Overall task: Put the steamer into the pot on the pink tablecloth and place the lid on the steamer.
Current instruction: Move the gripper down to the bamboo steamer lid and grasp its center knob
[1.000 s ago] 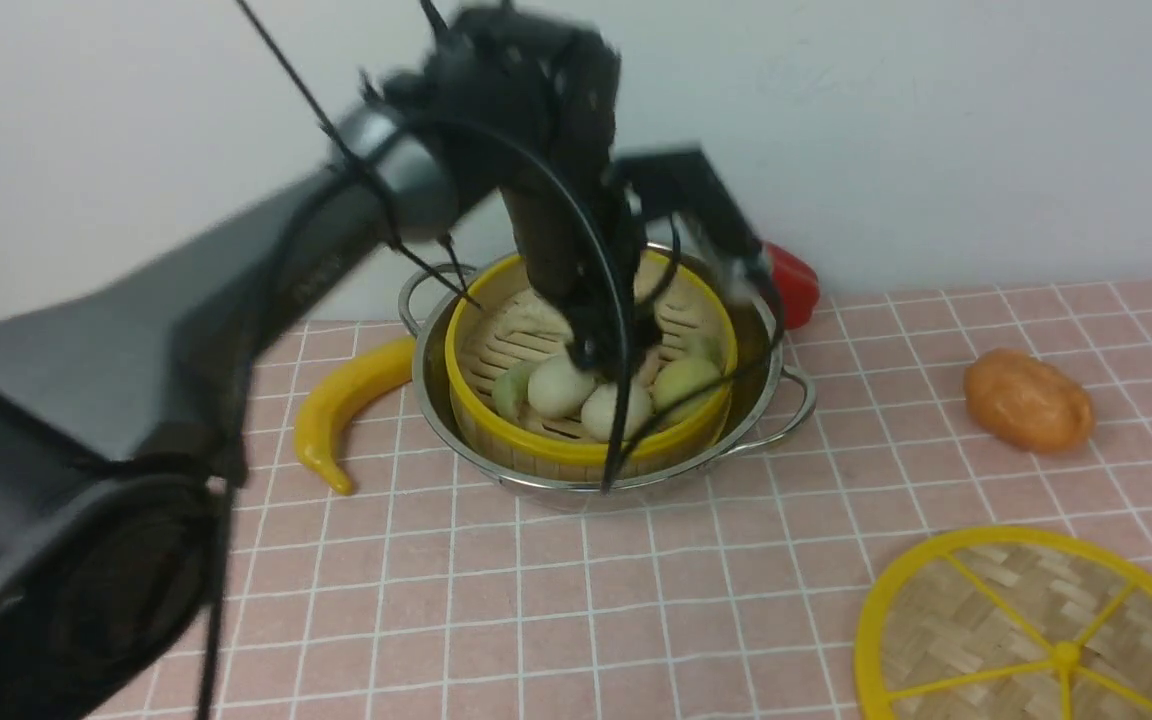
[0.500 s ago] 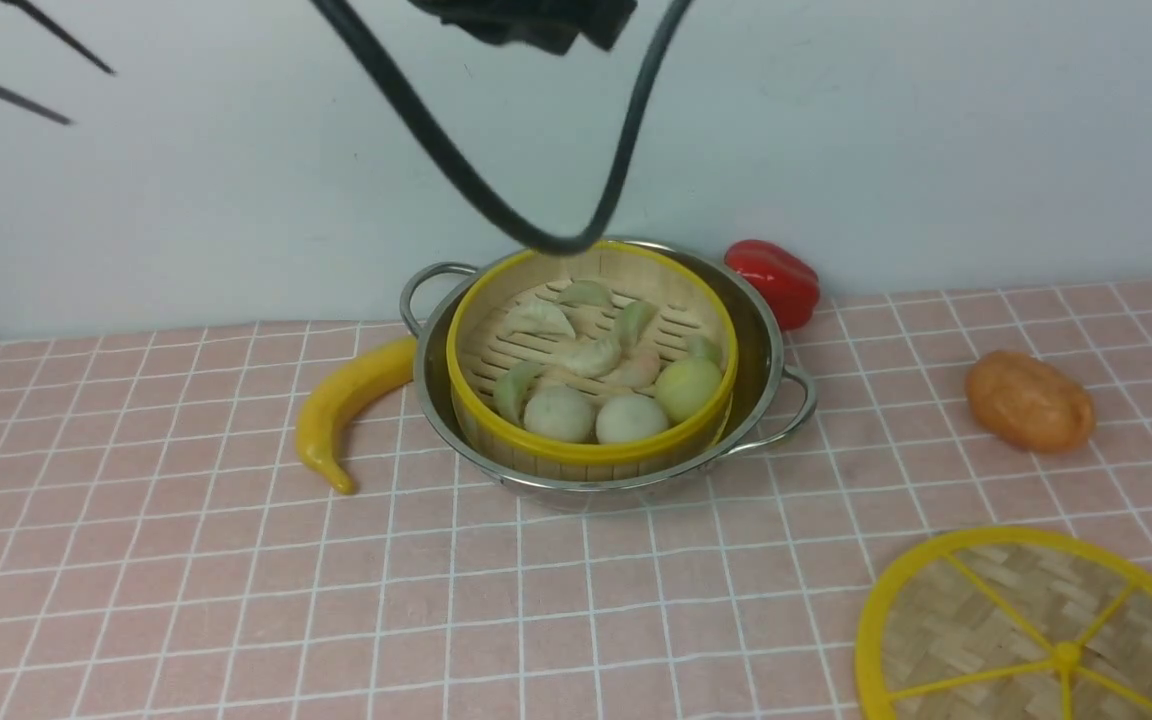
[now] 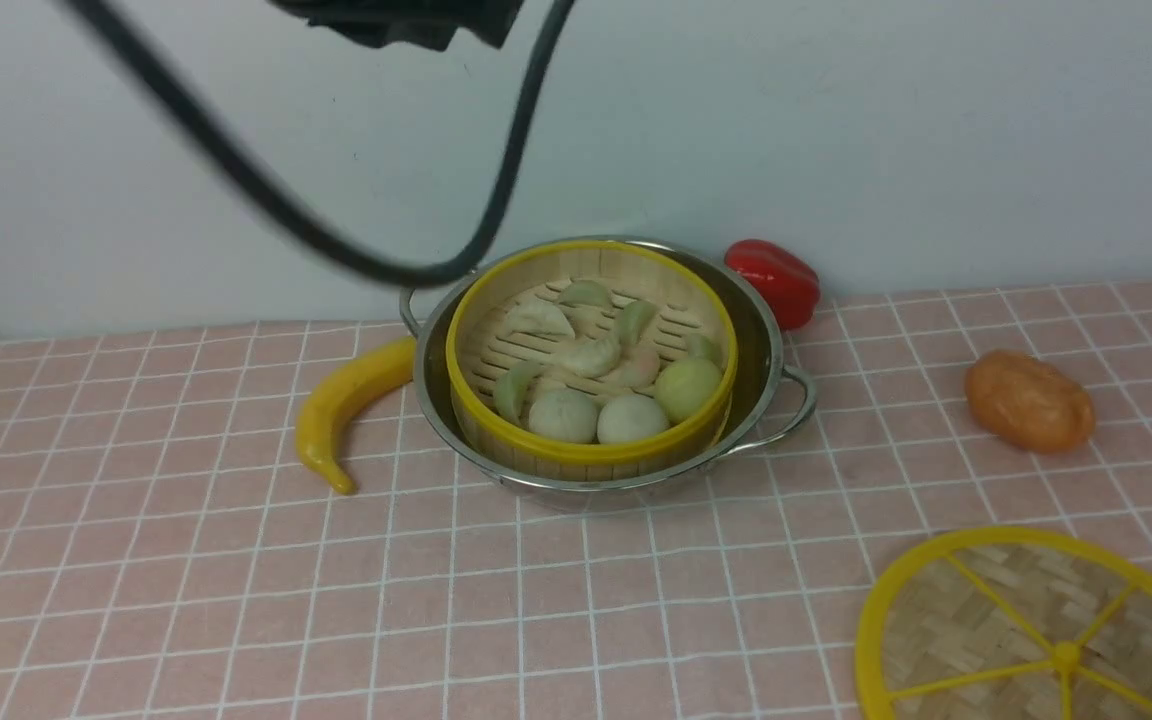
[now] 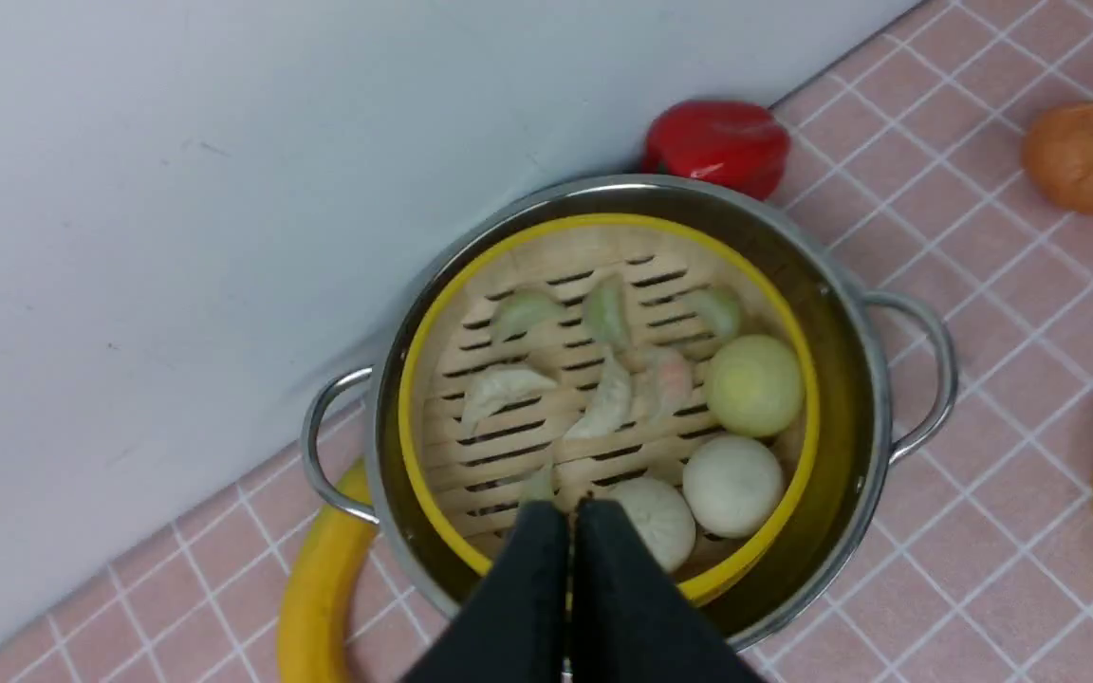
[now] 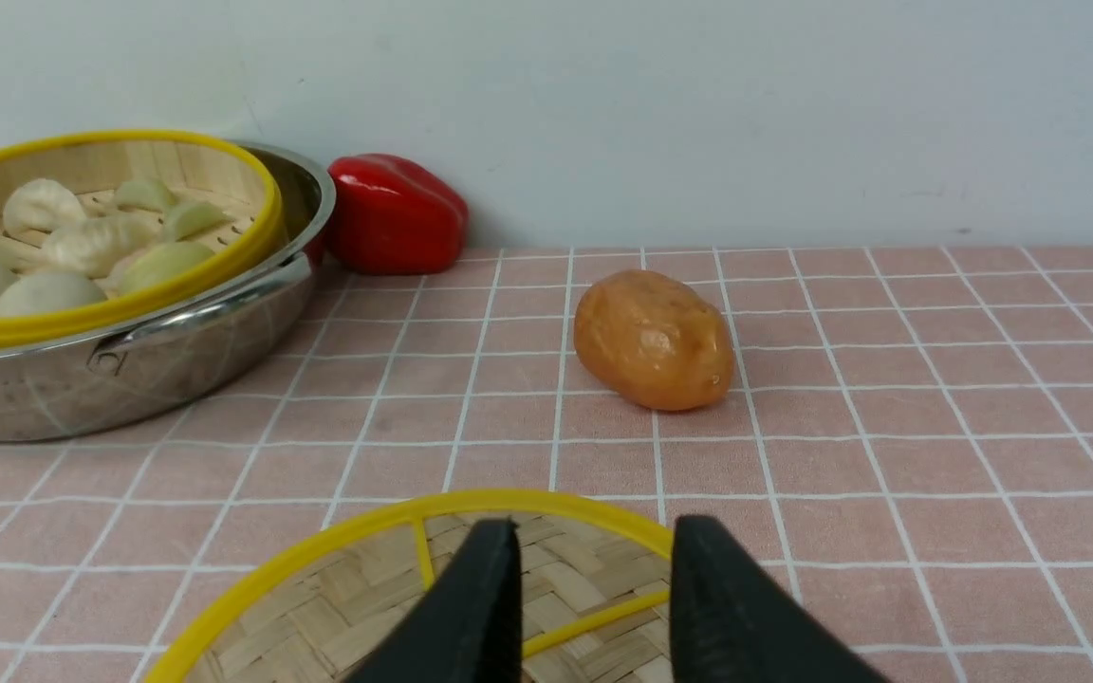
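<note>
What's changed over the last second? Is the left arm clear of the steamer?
Yes. The left gripper has lifted out of the steamer, up and away, and is now shut and empty. The steamer stays seated in the pot; the lid still lies on the cloth by the open right gripper.

Pink tablecloth [image 3: 576,620], white grid, covering whole work surface, running back to pale wall.
Stainless pot [image 3: 758,345] sitting on cloth at rear centre, near wall, both loop handles showing.
Yellow banana [image 3: 346,400] lying just left of pot, curving toward it; contact not resolvable.
Red bell pepper [image 3: 774,280] resting behind pot on its right side, by wall.
Orange-brown potato [image 3: 1028,400] lying well right of pot, apart from the rest.
Woven lid [image 3: 1026,630] lying flat at near right, partly running out of front view.
</note>
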Available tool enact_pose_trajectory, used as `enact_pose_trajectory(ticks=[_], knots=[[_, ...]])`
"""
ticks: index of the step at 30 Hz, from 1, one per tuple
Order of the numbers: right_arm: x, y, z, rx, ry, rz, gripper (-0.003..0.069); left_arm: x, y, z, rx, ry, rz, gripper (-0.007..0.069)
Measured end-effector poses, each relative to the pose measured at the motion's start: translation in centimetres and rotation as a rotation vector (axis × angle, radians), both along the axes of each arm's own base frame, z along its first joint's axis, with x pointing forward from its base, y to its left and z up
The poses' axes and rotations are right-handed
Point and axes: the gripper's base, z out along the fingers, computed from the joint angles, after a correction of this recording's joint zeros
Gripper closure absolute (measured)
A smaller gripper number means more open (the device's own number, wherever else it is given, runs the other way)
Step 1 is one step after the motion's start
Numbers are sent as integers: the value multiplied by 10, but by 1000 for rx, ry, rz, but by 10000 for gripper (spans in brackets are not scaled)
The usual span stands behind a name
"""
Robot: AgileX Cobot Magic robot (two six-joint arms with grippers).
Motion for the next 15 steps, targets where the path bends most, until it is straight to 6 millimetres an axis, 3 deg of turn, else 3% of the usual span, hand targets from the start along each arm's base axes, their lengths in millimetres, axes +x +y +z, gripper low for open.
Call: enact_pose_trajectory(ticks=[1,2,3,4,5,6,7,9,10,13,15], knots=[[0,0,0,0,0,0,416,-4,3,-1,1,3,3,623],[0,0,0,0,0,0,416,-35,24,-3,-62,-111,12,623],[0,0,0,0,0,0,416,-53,38,-9,-99,-163,26,623],[0,0,0,0,0,0,416,-51,38,-17,-89,-141,32,623],[0,0,0,0,0,0,416,-86,62,-28,-168,-245,67,618],[0,0,0,0,0,0,416,-103,75,-43,-202,-283,99,615],[0,0,0,0,0,0,416,-106,77,-47,-208,-289,106,614],[0,0,0,0,0,0,416,-143,103,-97,-258,-345,211,613],[0,0,0,0,0,0,416,-150,107,-109,-269,-357,236,613],[0,0,0,0,0,0,416,-177,123,-180,-261,-315,372,603],[0,0,0,0,0,0,416,-183,127,-198,-254,-302,416,602]])
